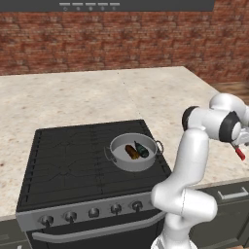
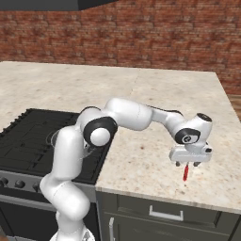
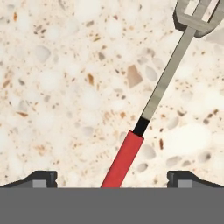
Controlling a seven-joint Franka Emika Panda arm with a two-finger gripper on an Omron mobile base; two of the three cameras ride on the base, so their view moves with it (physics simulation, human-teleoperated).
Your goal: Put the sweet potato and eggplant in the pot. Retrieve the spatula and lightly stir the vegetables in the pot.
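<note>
One pot [image 1: 134, 151] stands on the front right of the stove [image 1: 73, 155], a shallow grey round with two loop handles. Inside it lie two vegetables side by side: one sweet potato [image 1: 131, 151] on the left and one eggplant [image 1: 142, 150] on the right, close together and roughly parallel, both with their long axes running from back left to front right across the pot floor. The eggplant's greenish tip is at its rear end.

One spatula [image 3: 148, 109] lies flat on the speckled counter [image 2: 155, 108] to the right of the stove, near the counter's front edge and well apart from the pot. In the hand view its long axis runs from lower left to upper right, the red handle [image 3: 124, 160] at the near end, between the fingertips, and the slotted blade [image 3: 197, 15] at the far end, partly cut off by the frame. In the right base view the red handle [image 2: 186, 172] shows just below the hand, pointing toward the counter's front edge.

The one gripper [image 3: 113, 178] hangs over the handle, pointing down at the counter. Its jaws stand wide apart, one tip on each side of the handle, neither touching it.
</note>
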